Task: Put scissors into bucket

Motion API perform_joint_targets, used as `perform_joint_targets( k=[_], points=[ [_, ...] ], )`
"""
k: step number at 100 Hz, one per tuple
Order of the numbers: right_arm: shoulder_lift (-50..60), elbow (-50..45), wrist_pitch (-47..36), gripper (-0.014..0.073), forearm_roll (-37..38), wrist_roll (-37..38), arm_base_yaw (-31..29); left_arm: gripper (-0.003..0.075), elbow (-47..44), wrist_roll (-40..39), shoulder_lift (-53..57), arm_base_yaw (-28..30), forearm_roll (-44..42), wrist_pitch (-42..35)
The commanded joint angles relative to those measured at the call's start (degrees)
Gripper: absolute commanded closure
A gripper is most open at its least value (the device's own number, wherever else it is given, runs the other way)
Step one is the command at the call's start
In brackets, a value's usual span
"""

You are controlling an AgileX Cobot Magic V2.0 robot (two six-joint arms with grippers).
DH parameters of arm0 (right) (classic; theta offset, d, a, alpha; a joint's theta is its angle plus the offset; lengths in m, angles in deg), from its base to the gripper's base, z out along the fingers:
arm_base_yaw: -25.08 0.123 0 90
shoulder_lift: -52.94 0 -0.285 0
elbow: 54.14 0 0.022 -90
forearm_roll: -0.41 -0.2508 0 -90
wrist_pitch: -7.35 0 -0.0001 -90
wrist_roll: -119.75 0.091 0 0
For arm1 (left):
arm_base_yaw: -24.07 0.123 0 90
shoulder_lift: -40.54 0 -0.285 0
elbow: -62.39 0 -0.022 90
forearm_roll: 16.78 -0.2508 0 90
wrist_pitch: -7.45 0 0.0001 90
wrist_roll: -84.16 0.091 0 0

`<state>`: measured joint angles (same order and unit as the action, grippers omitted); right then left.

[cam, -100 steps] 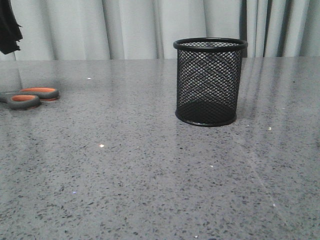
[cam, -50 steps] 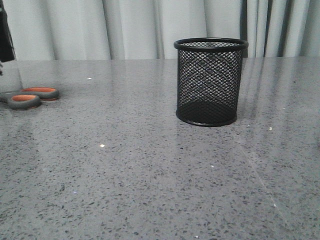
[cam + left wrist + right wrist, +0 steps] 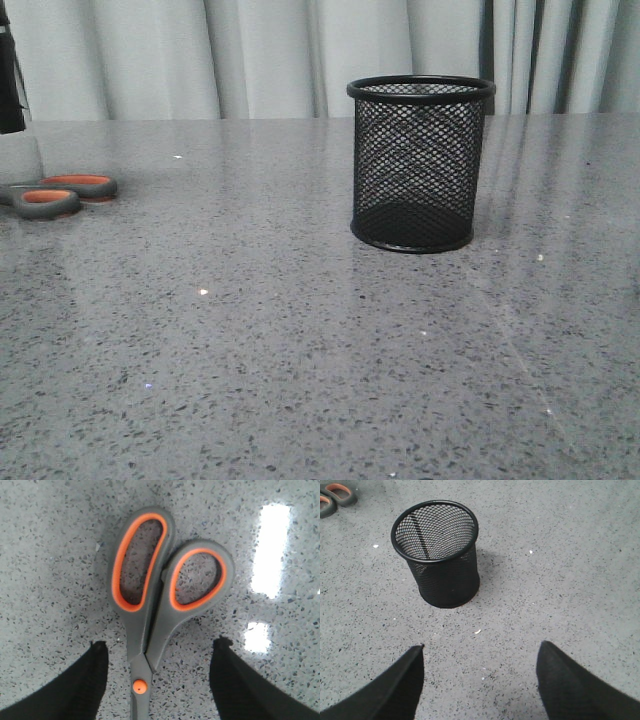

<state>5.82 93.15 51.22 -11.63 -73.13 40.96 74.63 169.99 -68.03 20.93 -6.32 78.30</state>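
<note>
While the scissors (image 3: 160, 590) lie flat well left of the bucket (image 3: 420, 165), I see my left gripper (image 3: 157, 680) spread above them, seemingly not touching.

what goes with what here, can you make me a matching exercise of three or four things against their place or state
Things:
1. scissors
2. bucket
3. left gripper
4. right gripper

Place or state:
A. standing upright on the table, nothing inside
B. open, fingers either side of the orange pivot dot
C. lying flat at the table's left edge, blades closed
D. open over bare table, the mesh cup ahead of it

Pairs: 1-C, 2-A, 3-B, 4-D
</note>
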Motion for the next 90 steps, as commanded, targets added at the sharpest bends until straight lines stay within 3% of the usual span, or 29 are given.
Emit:
perform_joint_targets(
  k=[1,90],
  points=[
    [-0.4,2.0,-4.0,0.0159,-0.1,-0.6,0.2,0.0306,1.2,0.2,2.3,-0.4,0.8,2.3],
    [-0.4,2.0,-4.1,0.0159,-0.1,-0.6,0.2,0.0306,1.5,0.8,-2.3,0.8,0.5,-0.8]
  ],
)
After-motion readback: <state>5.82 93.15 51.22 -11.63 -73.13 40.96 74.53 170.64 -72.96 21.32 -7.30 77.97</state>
